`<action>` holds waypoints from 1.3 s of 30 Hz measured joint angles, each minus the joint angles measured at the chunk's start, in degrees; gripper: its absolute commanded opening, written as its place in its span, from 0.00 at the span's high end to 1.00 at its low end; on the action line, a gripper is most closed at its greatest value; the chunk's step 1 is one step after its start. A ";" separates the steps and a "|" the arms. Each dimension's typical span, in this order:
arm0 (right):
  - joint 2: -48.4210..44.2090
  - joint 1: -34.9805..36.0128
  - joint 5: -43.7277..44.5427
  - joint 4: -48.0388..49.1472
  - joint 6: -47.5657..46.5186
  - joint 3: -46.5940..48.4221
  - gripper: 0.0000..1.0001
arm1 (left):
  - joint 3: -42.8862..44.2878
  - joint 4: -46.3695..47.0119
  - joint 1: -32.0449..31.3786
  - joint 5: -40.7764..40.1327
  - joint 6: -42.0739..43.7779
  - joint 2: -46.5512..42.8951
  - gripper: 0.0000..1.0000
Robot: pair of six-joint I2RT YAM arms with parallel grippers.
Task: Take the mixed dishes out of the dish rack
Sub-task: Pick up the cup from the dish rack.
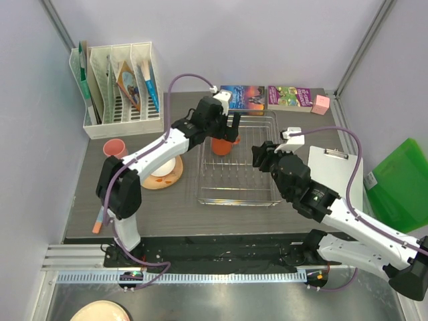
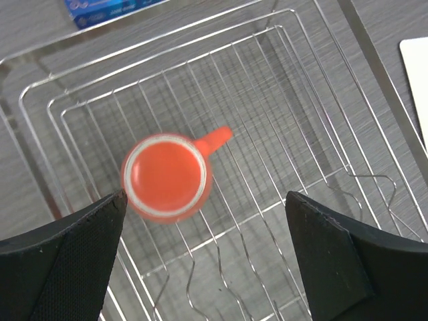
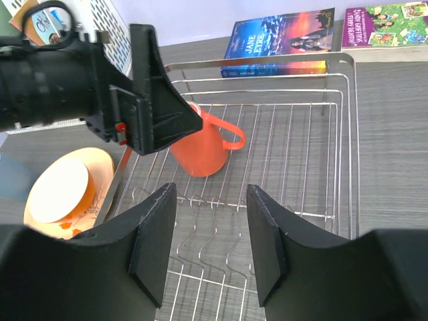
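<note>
White file organiser (image 1: 124, 90), clipboard (image 1: 336, 177), green folder (image 1: 399, 184)

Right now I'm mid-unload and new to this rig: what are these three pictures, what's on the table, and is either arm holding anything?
Two robot arms, each ending in a two-finger gripper. The overhead picture looks down from behind them; the other two come from a camera on each wrist. The orange mug is the only dish in the wire dish rack. Left of the rack, an orange bowl sits on a floral plate, with a pink cup beyond. The left gripper hovers open over the mug; the right gripper is open above the rack. Neither holds anything.
</note>
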 measured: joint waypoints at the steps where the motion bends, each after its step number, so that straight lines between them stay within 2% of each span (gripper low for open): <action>1: -0.24 0.00 0.20 0.07 -0.02 -0.02 0.49 | 1.07 -0.02 0.13 0.81 1.46 0.96 0.00; 8: -0.63 0.00 0.68 -0.59 0.00 -0.55 0.50 | 7.43 -2.27 1.68 3.74 7.26 6.67 0.00; 16: -0.15 0.00 0.94 -0.92 0.11 -0.57 0.50 | 7.43 -3.80 4.68 3.41 4.72 8.02 0.00; 30: 2.84 0.00 0.92 -1.36 1.36 -0.57 0.50 | 5.35 -3.63 4.74 6.16 1.86 11.76 0.01; 31: 2.95 0.00 0.92 -1.36 1.38 -0.57 0.50 | 5.35 -3.43 4.74 6.40 1.73 12.15 0.03; 34: 3.56 0.00 0.92 -1.36 1.40 -0.57 0.50 | 5.38 -2.47 4.74 7.43 1.64 13.20 0.16; 35: 3.85 0.00 0.94 -1.36 1.38 -0.57 0.50 | 5.38 -2.45 4.70 7.58 1.70 13.38 0.23; 39: 4.31 0.00 0.94 -1.38 1.38 -0.57 0.51 | 5.57 -1.81 4.70 9.40 1.77 13.84 0.38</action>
